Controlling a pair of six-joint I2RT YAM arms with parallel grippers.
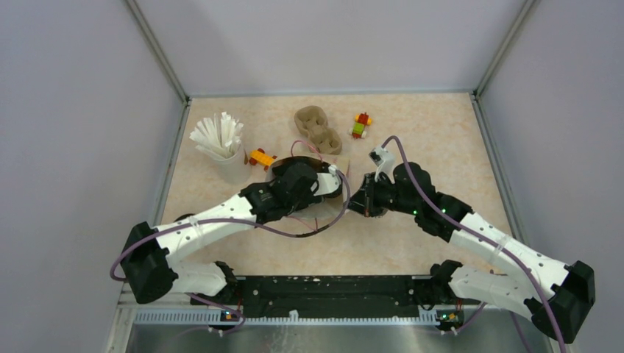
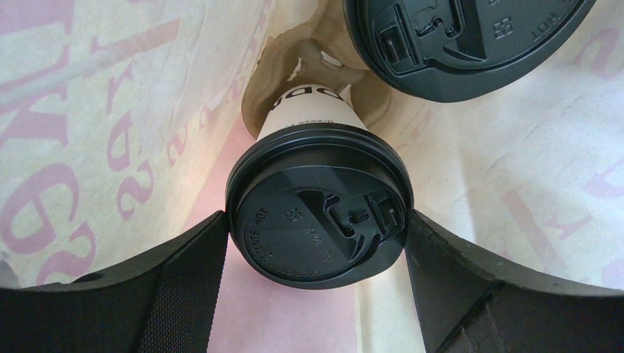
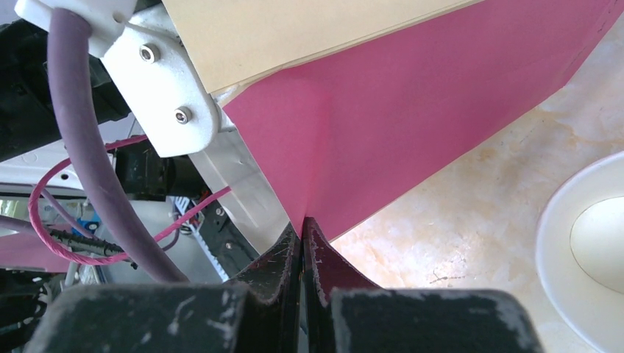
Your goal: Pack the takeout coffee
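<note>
Table (image 1: 401, 246): pale marbled top under both arms, walled on three sides.
Paper bag (image 2: 110, 110): the left gripper reaches down into its open mouth. The inner walls are cream, with pink lettering showing through in reverse. The outside is pink (image 3: 441, 110), and its edge runs down into the right gripper.
Pulp tray (image 1: 318, 129): brown, with two holes, on the table beyond both grippers and apart from the bag.
Stick cup (image 1: 234, 165): beige and full of white sticks, beyond the left gripper and off to its left.
Takeout coffee cup (image 2: 313, 121): inside the bag, directly between the left fingers. Its white wall with dark print runs away from the camera, and it looks slightly tilted.
Its lid (image 2: 318, 213): flat, round and black, facing the wrist camera.
Second lidded cup (image 2: 456, 44): also in the bag, just beyond the left gripper and to its right. Only its black lid shows, cut off by the frame.
White round rim (image 3: 589, 250): on the table just to the right of the right gripper. It is cut off by the frame edge, so I cannot tell what it is.
Toy bricks (image 1: 260, 157): a small orange-and-yellow piece near the stick cup. Another piece (image 1: 360, 125) lies beyond the right gripper.
Left gripper (image 2: 316, 220): jaws spread wide, with one finger (image 2: 184, 287) against each side of the lid's rim, clasping the cup.
Right gripper (image 3: 302, 235): jaws pinched fully together on the pink edge of the bag.
</note>
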